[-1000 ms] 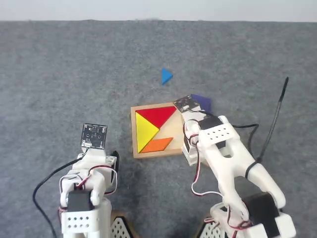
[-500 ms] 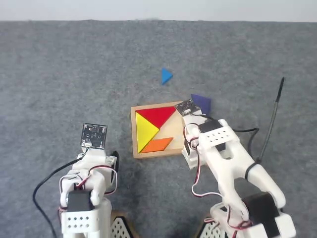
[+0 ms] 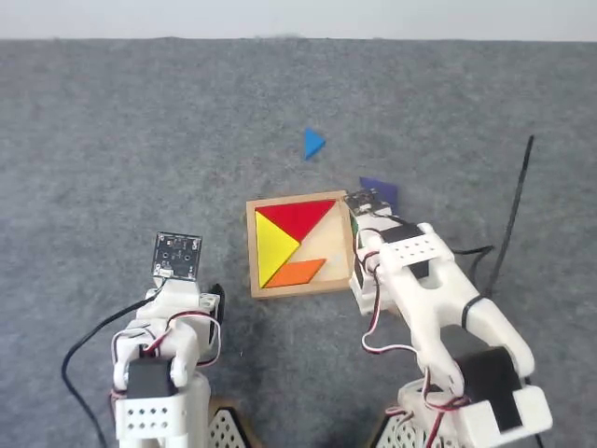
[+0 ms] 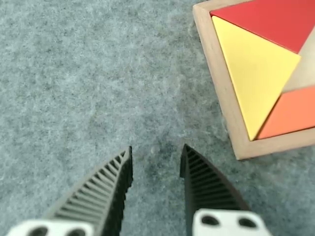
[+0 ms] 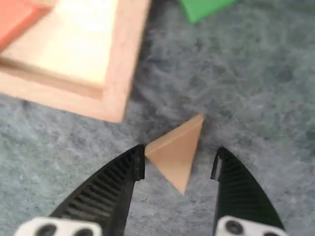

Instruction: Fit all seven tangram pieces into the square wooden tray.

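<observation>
1. Right gripper (image 5: pixel 177 169): fingers parted to a moderate width, astride a small tan wooden triangle (image 5: pixel 174 152) lying flat on the grey felt table cover (image 5: pixel 275 88). One fingertip (image 5: pixel 139 160) touching a corner of the tan triangle, the other just beside it with a gap between. No closed hold on the piece.
2. Just past the tan triangle: a corner of the square wooden tray (image 5: pixel 118 73), near the piece but apart from it. Bare tray floor at this corner, with an orange parallelogram (image 5: pixel 15 19) farther in.
3. Green piece (image 5: pixel 204 7) on the felt just outside the tray rim, beyond the tan triangle.
4. Left gripper (image 4: pixel 156 164): fingers parted to a moderate width, nothing between them, above bare felt near another corner of the tray (image 4: pixel 224 98).
5. Inside the tray by that corner: large yellow triangle (image 4: pixel 251 73) along the rim, large red triangle (image 4: pixel 266 19) touching it on the far side, orange parallelogram touching it on the near side.
6. High view: tray on the felt ahead of both arms, with the right arm (image 3: pixel 429 299) reaching along the rim on its own side and the left arm (image 3: pixel 163 345) drawn back.
7. Purple piece (image 3: pixel 381 191) on the felt just past the tray's far corner, partly hidden by the right arm.
8. Small blue triangle (image 3: pixel 313 143) on the felt beyond the tray, well apart from it.
</observation>
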